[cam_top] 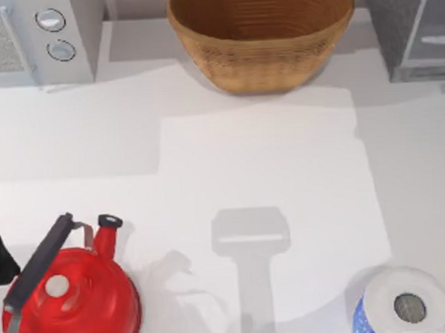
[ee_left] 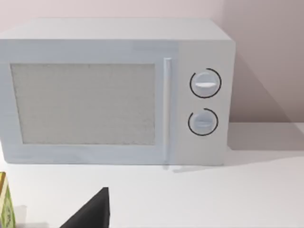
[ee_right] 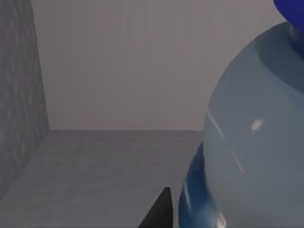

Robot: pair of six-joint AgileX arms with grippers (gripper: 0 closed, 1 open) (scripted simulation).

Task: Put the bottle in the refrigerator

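1. So the bottle (ee_right: pixel 251 137) is sitting right up against the right wrist camera, inside a grey-walled space, I'm guessing the refrigerator (cam_top: pixel 409 26) at far right.
2. Can't tell what the right arm's fingers are doing, the left arm's are empty.
3. I'd be lowering it gently, keeping it upright, before letting go.
4. Left wrist is facing the microwave (ee_left: pixel 114 92).

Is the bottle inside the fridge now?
Looks like it. In the right wrist view the bottle sits close up, with a grey floor and speckled grey wall around it, like the refrigerator.
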